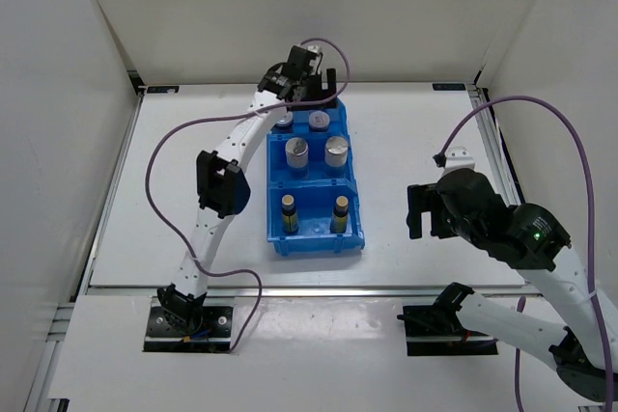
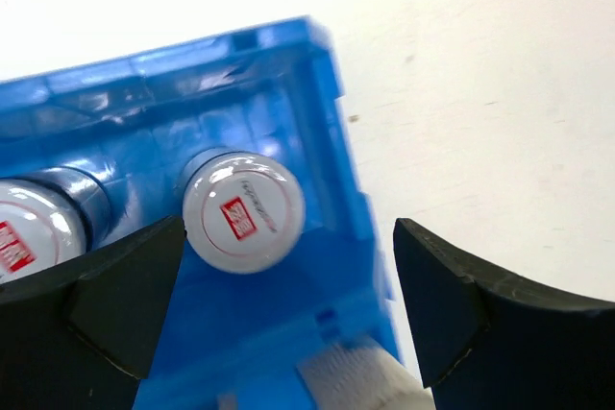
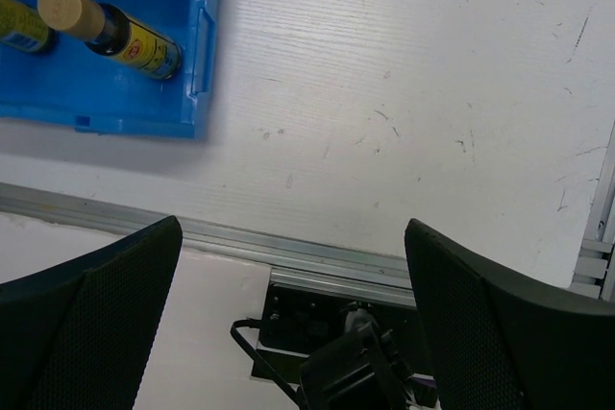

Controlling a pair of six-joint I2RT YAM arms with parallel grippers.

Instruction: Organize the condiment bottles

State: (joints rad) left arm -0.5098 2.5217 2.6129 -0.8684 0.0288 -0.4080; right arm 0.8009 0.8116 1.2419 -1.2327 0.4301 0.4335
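Observation:
All six condiment bottles stand in the blue bin (image 1: 317,238). Two white-lidded jars (image 1: 320,121) are in the far compartment, two silver-lidded ones in the middle one, and two slim dark bottles with tan caps (image 1: 340,211) in the near one. My left gripper (image 1: 317,94) hovers open and empty over the bin's far end. In the left wrist view it (image 2: 288,304) is above a far jar's white lid (image 2: 243,210), with a second lid (image 2: 19,237) at the left. My right gripper (image 1: 413,211) is open and empty to the right of the bin. The right wrist view shows it (image 3: 293,314) and a tan-capped bottle (image 3: 106,31).
The bin's far wall (image 2: 327,74) shows in the left wrist view, and its near right corner (image 3: 144,112) in the right wrist view. The table's metal front rail (image 3: 288,247) runs below my right gripper. White walls enclose the table on three sides.

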